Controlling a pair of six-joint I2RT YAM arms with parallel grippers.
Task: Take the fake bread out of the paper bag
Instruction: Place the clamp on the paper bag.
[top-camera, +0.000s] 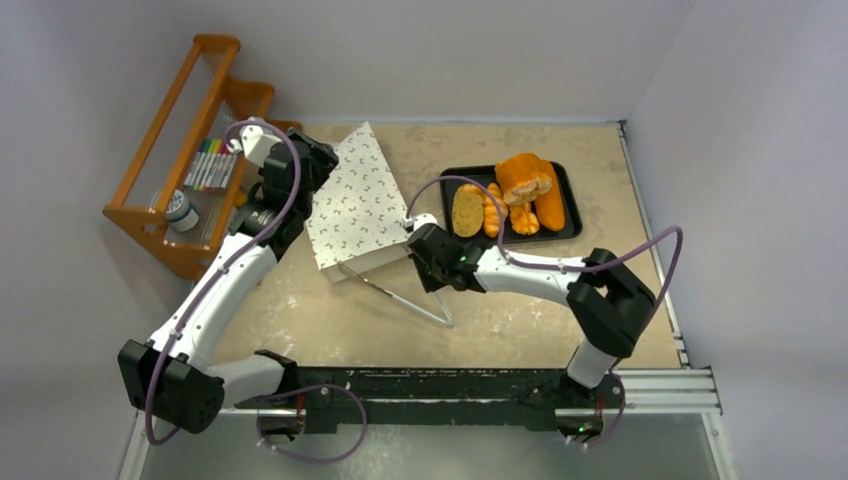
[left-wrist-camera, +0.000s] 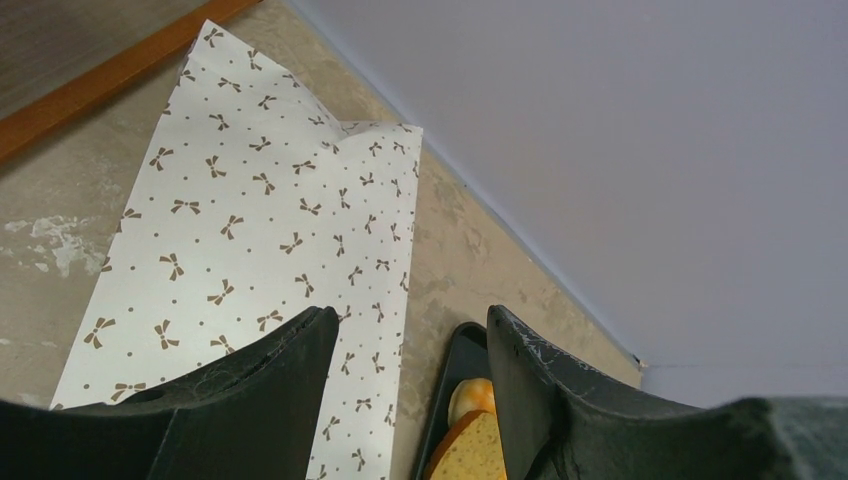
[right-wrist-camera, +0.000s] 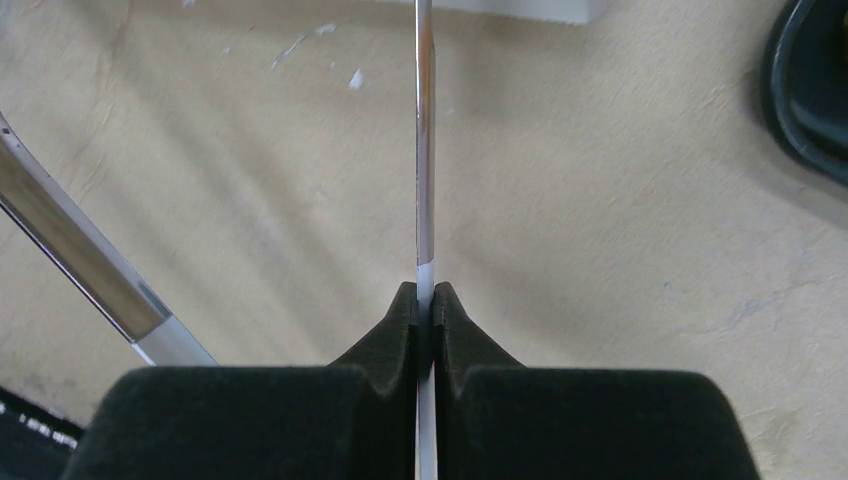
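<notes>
The paper bag (top-camera: 360, 200), white with small brown bows, lies flat on the table left of centre, and what it holds is hidden. The fake bread (top-camera: 525, 180) lies on the black tray (top-camera: 572, 190): orange loaves, a croissant and a tan slice (top-camera: 467, 210). My left gripper (top-camera: 300, 185) hangs over the bag's far left edge. In the left wrist view its fingers stand apart over the bag (left-wrist-camera: 250, 220), so this gripper (left-wrist-camera: 410, 315) is open with nothing between them. My right gripper (top-camera: 420, 240) sits at the bag's near right corner, shut (right-wrist-camera: 425, 290) on one leg of metal tongs (right-wrist-camera: 425, 150).
The tongs (top-camera: 400, 292) spread in a V above the table in front of the bag. An orange wooden rack (top-camera: 160, 150) with markers (top-camera: 210, 165) and a small jar stands at the left wall. The left wrist view also shows the tray (left-wrist-camera: 450, 400) and slice (left-wrist-camera: 475, 450). Walls close the back and right.
</notes>
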